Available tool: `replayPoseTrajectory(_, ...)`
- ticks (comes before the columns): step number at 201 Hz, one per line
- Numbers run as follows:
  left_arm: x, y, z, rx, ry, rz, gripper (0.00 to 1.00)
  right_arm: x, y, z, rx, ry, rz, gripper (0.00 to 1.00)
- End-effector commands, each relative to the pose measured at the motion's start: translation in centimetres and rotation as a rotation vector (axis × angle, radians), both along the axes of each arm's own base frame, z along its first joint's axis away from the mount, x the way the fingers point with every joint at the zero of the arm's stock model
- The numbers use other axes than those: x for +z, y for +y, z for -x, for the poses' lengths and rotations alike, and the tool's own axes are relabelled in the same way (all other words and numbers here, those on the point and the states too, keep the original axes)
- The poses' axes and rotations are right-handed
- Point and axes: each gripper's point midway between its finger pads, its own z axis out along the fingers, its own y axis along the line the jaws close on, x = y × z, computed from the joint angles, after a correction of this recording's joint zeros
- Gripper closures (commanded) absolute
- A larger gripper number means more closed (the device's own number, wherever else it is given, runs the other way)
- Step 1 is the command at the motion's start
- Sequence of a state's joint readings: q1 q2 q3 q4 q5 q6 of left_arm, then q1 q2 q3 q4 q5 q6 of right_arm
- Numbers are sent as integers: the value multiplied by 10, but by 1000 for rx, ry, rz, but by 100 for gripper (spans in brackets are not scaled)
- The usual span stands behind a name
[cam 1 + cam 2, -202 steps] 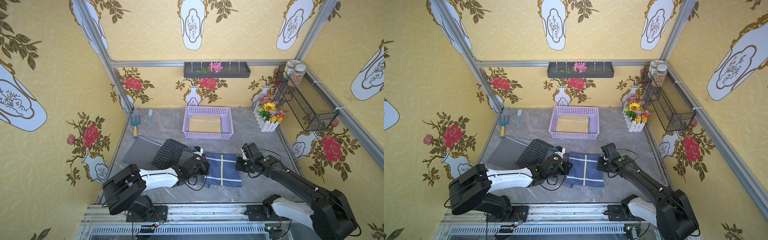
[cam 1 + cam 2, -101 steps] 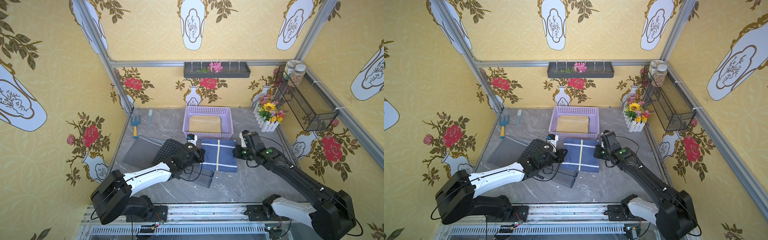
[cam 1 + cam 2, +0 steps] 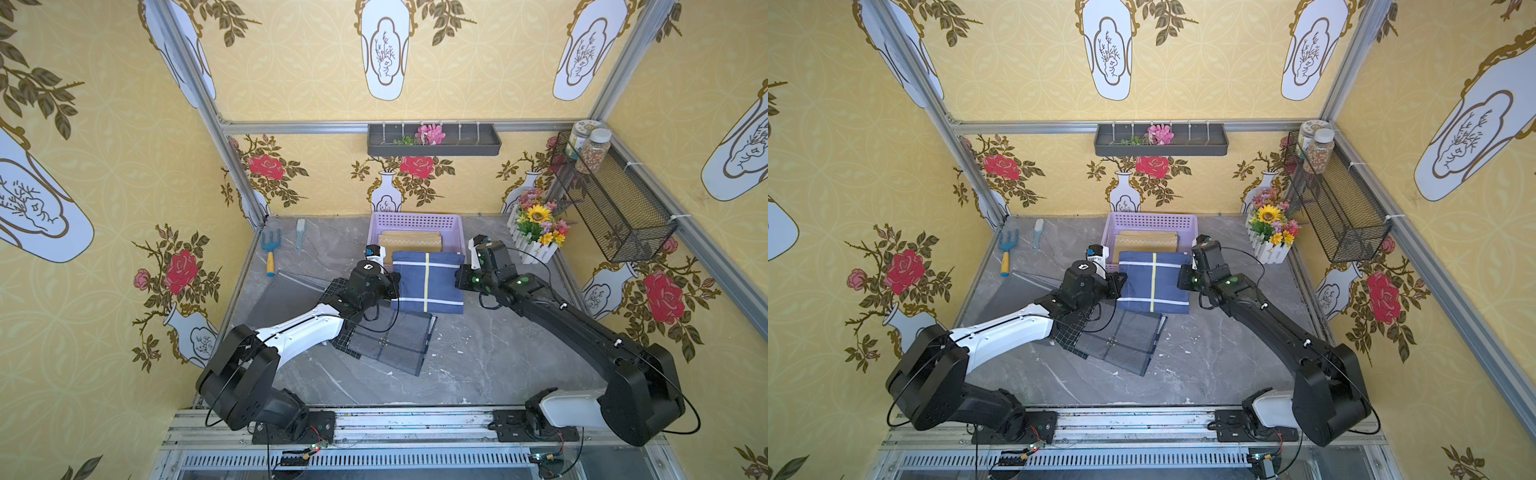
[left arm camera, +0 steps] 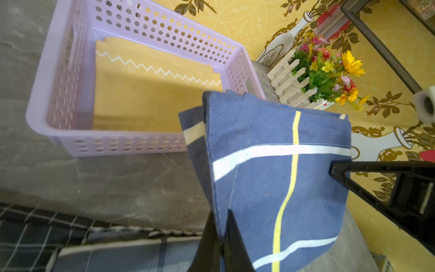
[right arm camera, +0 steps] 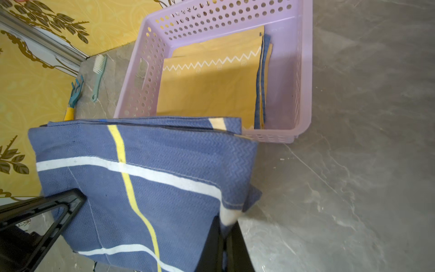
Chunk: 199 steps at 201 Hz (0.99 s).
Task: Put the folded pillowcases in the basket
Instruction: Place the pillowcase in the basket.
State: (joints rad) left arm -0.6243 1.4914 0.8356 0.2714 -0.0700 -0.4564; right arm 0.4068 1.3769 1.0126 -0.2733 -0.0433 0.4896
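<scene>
Pillowcase (image 3: 428,280) hangs clamped between left claw (image 3: 395,291) and right claw (image 3: 459,283).

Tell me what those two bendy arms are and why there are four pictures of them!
Those are two robot arms, each ending in a pincher called a gripper. Two pictures come from two cameras high above, looking down at everything. The other two come from little cameras on the arms' wrists, so they look close up. The left gripper and the right gripper are both pinched shut on the sides of a folded blue pillowcase, holding it up in front of the purple basket. A yellow cloth already lies in the basket. On the grey table there are also dark checked cloths, a little garden fork, a brush and a box of flowers.
</scene>
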Motion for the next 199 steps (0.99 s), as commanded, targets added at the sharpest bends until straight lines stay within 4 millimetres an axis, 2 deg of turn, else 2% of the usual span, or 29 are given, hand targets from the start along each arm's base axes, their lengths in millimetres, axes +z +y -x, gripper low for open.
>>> replayPoseTrajectory(1,14,0,-21,-28,-68,19,100,18,2,-31,-13,-97,-12,100)
replayPoseTrajectory(57,21,12,-74,-19,-103,36,100,24,15,-87,10,-131,-24,100)
replayPoseTrajectory(71,21,6,-83,-38,-103,40,100,26,17,-101,8,-142,-34,100)
replayPoseTrajectory(74,21,18,-92,-13,-104,39,100,27,17,-104,8,-145,-37,100)
replayPoseTrajectory(91,19,21,-107,-5,-109,27,100,28,18,-118,8,-154,-57,100)
replayPoseTrajectory(147,6,28,-151,-8,-94,22,100,10,19,-162,5,-144,-86,100)
replayPoseTrajectory(169,-2,31,-163,-10,-85,21,100,1,22,-175,10,-135,-102,100)
replayPoseTrajectory(199,-15,32,-172,-18,-65,22,100,-12,27,-185,20,-114,-120,100)
